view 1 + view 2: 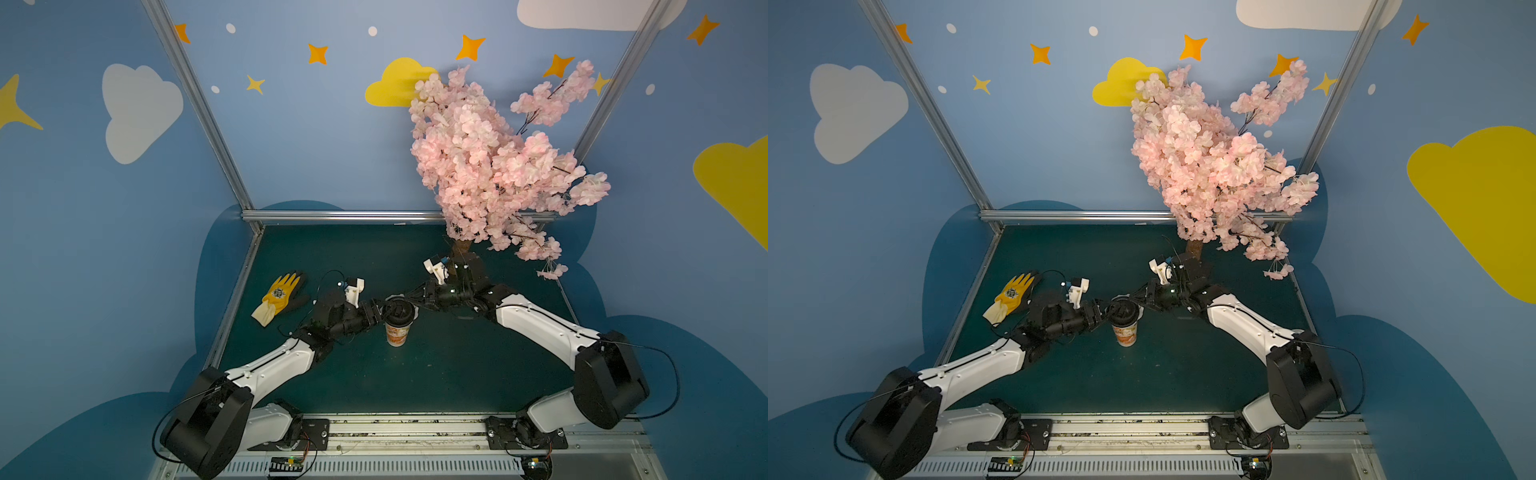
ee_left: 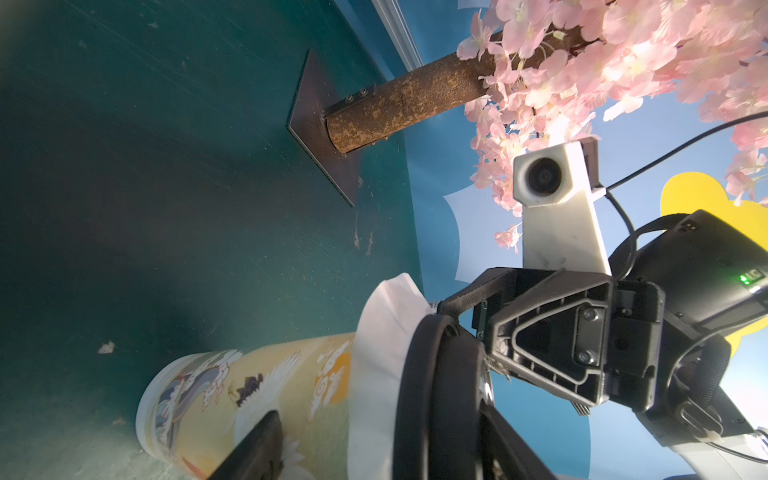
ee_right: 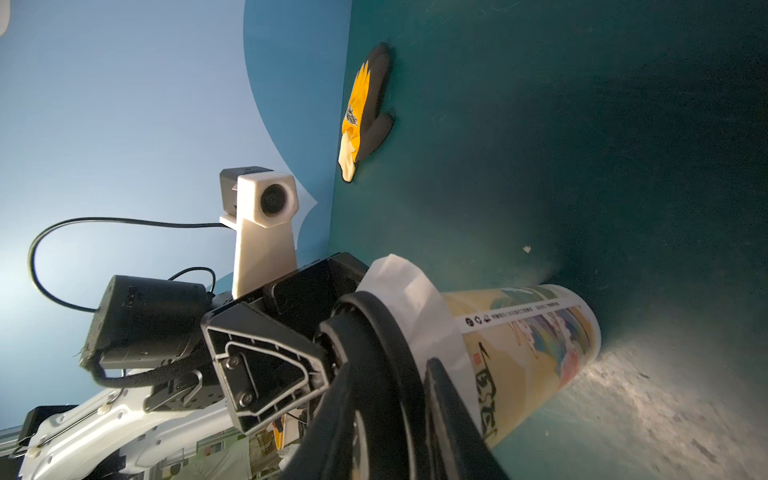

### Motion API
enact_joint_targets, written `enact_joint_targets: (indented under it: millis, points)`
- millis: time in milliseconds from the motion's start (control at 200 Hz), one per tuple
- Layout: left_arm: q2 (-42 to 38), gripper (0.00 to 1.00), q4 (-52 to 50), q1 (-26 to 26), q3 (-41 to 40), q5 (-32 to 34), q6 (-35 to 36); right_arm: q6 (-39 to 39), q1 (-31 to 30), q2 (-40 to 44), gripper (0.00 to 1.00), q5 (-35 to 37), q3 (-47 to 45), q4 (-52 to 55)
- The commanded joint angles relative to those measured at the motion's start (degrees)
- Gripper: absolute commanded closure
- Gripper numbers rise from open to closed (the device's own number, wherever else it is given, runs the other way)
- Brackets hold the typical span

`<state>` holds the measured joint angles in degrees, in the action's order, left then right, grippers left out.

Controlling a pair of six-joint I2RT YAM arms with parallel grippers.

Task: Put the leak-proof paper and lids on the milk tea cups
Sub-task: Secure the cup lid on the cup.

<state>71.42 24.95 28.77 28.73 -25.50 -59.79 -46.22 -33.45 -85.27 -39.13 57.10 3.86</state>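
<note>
Mid-table, the cup (image 1: 398, 332) stands upright on the green table (image 1: 449, 374). The paper (image 2: 374, 357) is draped over its mouth, its edge hanging down the wall, and a black lid (image 1: 398, 309) sits on top. The left gripper (image 1: 376, 314) and right gripper (image 1: 417, 302) meet the lid's rim from opposite sides. Their jaws are narrow and straddle the rim, but I cannot tell whether they clamp it. Further back on the left lies a yellow glove (image 1: 279, 296). At the far right stands a blossom tree (image 1: 490, 166).
</note>
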Motion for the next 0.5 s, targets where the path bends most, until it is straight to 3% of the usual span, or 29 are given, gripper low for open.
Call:
enact_joint_targets:
  millis: [0,285,496]
  points:
    - [3.27,0.29,-14.75,0.32,-3.22,1.2,1.89,-0.25,-0.08,-0.82,0.7,-0.24,-1.51,0.13]
    - [3.44,0.29,-14.84,0.32,-2.98,1.15,1.96,3.21,1.29,4.14,0.59,1.3,4.22,5.19]
    - [3.72,0.29,-14.73,0.44,-2.8,1.08,1.96,3.03,2.58,2.4,0.61,1.46,4.02,6.34]
